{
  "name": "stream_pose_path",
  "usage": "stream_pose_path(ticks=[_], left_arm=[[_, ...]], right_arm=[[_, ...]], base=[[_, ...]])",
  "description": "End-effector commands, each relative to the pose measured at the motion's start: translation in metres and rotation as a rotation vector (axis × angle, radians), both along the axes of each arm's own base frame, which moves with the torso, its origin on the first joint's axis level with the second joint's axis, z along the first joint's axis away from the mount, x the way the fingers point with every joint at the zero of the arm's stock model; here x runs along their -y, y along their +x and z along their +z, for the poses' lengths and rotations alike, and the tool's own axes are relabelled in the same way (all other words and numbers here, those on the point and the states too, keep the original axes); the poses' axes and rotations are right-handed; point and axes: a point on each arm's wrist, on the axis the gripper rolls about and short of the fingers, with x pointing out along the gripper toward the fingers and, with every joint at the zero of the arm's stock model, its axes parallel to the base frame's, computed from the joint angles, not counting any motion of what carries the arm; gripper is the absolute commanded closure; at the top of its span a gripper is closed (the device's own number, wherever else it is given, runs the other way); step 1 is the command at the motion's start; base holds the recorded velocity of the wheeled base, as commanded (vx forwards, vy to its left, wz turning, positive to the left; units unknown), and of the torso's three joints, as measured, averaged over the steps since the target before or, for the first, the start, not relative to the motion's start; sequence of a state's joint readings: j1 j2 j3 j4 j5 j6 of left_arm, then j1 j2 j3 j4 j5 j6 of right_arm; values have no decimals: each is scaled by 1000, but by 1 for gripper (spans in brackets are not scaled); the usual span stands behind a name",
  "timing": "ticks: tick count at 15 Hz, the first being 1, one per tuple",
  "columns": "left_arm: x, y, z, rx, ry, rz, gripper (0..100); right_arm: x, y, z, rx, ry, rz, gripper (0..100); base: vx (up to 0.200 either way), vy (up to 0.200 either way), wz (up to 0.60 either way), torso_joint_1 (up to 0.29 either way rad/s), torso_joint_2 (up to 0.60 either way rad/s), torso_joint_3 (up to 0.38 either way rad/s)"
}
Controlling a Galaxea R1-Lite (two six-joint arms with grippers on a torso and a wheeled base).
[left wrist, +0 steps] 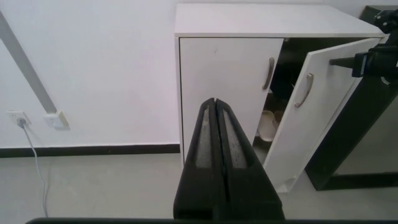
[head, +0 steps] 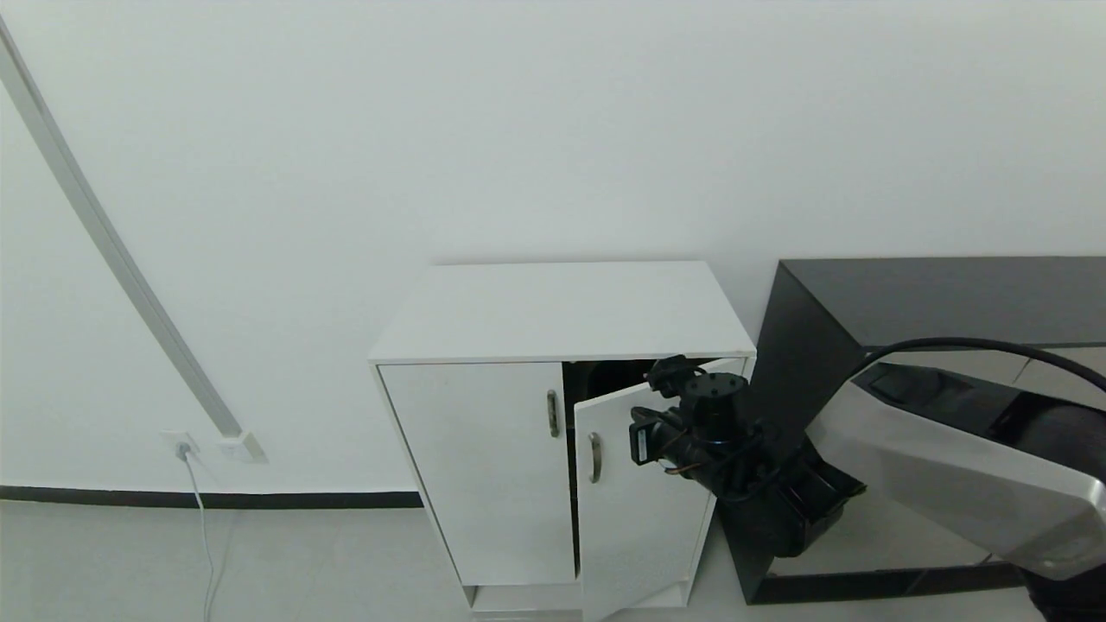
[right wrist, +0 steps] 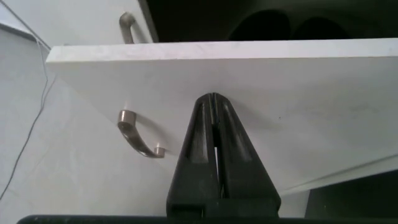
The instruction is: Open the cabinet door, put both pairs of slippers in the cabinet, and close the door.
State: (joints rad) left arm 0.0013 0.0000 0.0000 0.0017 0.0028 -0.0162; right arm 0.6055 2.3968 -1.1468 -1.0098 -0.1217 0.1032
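Observation:
A white two-door cabinet [head: 553, 315] stands against the wall. Its left door [head: 484, 466] is closed and its right door [head: 635, 510] hangs partly open. My right gripper [head: 667, 373] is shut, with its tips [right wrist: 214, 98] against the outer face of the right door [right wrist: 298, 106], near the top edge and beside the metal handle [right wrist: 138, 134]. Through the gap, a pale pair of slippers [left wrist: 268, 126] lies on a lower shelf, and dark rounded shapes [right wrist: 261, 22] sit higher inside. My left gripper [left wrist: 214, 102] is shut on nothing and hangs well back from the cabinet, facing its left door [left wrist: 227, 87].
A black mirrored unit [head: 864, 298] stands tight against the cabinet's right side. A wall socket with a hanging cable [head: 183, 449] and a slanted conduit [head: 112, 250] are on the wall to the left. Open grey floor [head: 259, 561] lies in front.

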Motion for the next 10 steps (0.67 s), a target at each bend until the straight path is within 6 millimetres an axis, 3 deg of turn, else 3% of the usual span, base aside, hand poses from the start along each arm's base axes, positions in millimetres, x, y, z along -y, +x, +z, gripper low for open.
stream_pose_path(ticks=[1,10], left_arm=[[0,0,0,0,-1,1,100],[0,0,0,-1,-1,1,100]], right_arm=[[-1,7,-8,0,-1,-10,100],[-5,26,-7,90,39,-25,100]], base=[[0,0,0,0,0,0],[0,0,0,0,0,0]])
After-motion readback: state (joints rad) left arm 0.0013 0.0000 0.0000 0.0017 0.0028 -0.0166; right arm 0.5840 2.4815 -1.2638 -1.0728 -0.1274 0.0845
